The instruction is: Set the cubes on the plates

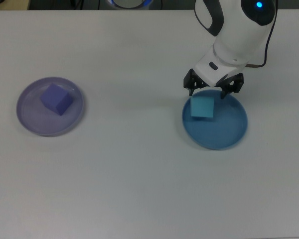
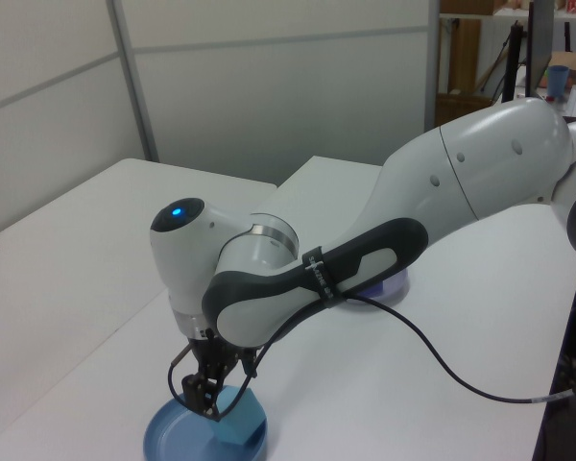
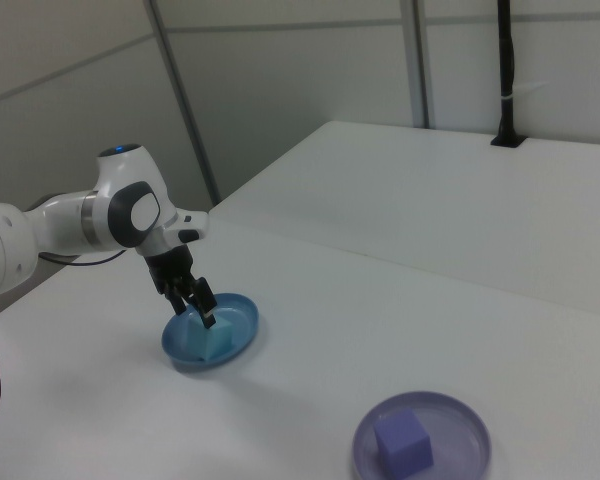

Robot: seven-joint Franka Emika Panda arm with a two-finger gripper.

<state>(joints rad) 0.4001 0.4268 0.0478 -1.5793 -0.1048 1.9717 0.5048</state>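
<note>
The hand (image 1: 213, 90) hangs spread just above the teal cube (image 1: 202, 106), which lies inside the blue plate (image 1: 228, 134). Well apart on the white surface (image 1: 139, 174), the purple cube (image 1: 57, 99) sits in the lavender plate (image 1: 35, 127).

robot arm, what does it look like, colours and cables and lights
The arm has glossy white rounded shells with dark grey bands at the joints. A round blue light glows on the wrist housing. A thin black cable loops off the forearm. The two-finger gripper is black, under a white flange.
</note>
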